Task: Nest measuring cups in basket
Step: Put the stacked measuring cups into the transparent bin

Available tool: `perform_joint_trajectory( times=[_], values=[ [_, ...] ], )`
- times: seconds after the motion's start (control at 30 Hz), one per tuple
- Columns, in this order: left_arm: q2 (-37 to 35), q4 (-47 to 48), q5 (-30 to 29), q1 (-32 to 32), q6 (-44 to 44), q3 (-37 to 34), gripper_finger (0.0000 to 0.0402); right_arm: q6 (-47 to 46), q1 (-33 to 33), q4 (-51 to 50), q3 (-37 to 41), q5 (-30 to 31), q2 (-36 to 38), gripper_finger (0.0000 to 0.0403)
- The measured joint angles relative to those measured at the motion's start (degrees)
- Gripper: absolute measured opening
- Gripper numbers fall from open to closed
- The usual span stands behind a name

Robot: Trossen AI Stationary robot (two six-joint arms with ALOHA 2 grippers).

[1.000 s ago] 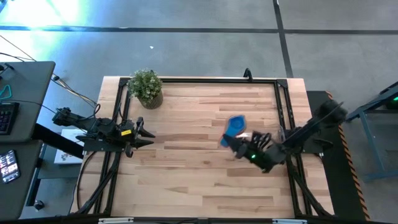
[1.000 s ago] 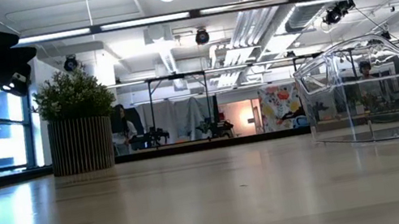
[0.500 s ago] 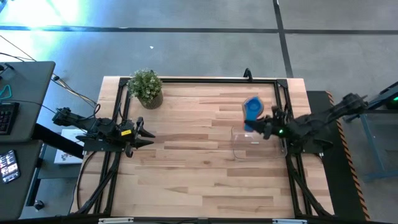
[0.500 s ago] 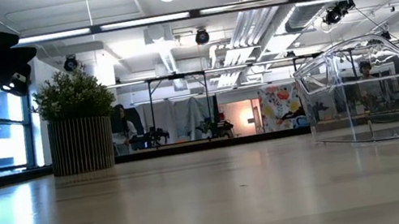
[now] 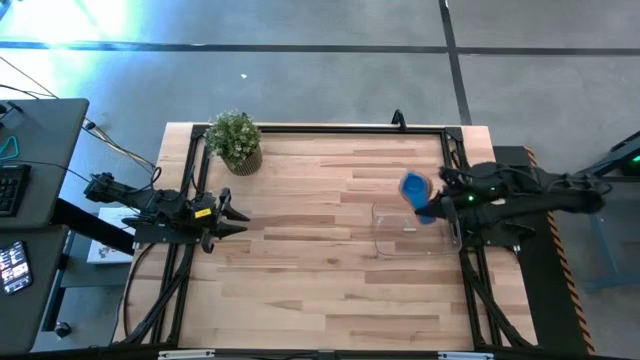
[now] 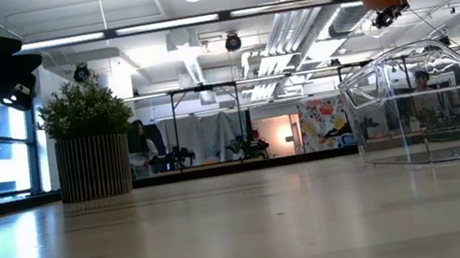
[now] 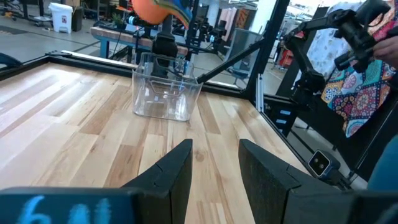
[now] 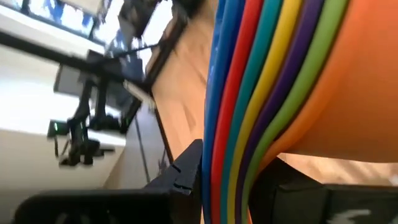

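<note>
now the right gripper [image 5: 432, 203] holds the nested measuring cups [image 5: 414, 187] above the basket [image 5: 412, 232].

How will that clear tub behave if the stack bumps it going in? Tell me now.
The clear tub looks thin-walled and empty, so it is probably light and may slide on the smooth wooden table. Its wide, low shape makes tipping unlikely. The nested cups in the right gripper look rigid.

Light wooden table [image 5: 300, 280], planks running lengthwise, black frame rail [image 5: 330, 128] around its edge. Potted plant [image 5: 235, 141] stands near the far left corner; seen level, a ribbed round pot [image 6: 93, 167] with bushy green leaves. Beside the table, a dark desk [image 5: 35, 190] with a keyboard [image 5: 10, 187]. Grey floor [image 5: 330, 70] crossed by dark lines. Patterned fabric [image 7: 348, 81] in the room beyond.
</note>
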State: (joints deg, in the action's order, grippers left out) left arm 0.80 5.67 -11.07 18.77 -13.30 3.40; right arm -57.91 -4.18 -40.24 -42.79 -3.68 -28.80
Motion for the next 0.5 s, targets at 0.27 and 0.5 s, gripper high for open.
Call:
perform_joint_trajectory(
  times=[0.27,0.5],
  values=[
    [0.0,0.0,0.0,0.0,0.0,0.0,0.0122,2.4,7.5,3.7,7.9,-19.1,-0.5,0.0067],
    [0.0,0.0,0.0,0.0,0.0,0.0,0.0122,-0.6,10.9,18.4,20.3,-32.1,-0.3,0.0069]
  ],
)
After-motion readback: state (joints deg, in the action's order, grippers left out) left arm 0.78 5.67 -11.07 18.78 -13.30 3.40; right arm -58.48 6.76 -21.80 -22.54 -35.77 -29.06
